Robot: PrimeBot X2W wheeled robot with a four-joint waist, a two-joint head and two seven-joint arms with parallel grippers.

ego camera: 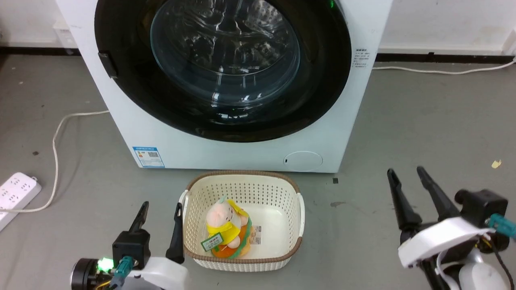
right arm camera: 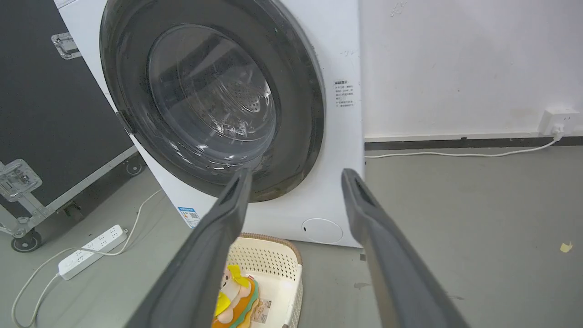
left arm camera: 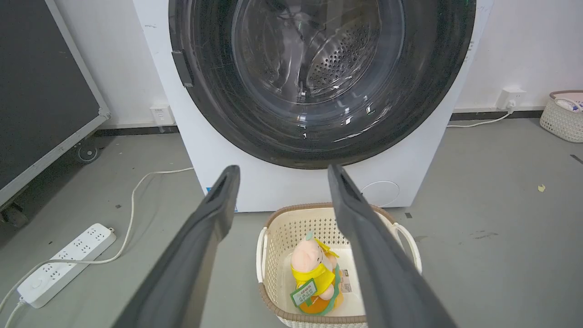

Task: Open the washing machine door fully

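The washing machine door (ego camera: 223,68) sits shut against the machine, its top cut off in the head view. The wrist views add a black wheeled case (left arm camera: 41,91) left of the door, and the left wrist view a second basket (left arm camera: 562,116) far to the door's right. Below the door, a cream basket (ego camera: 258,193) holds a plush toy (ego camera: 225,229). The left gripper (ego camera: 161,206) and right gripper (ego camera: 405,171) hang short of the door, fingers spread and empty.

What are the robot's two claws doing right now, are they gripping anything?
Left gripper: open, holding nothing.
Right gripper: open, holding nothing.
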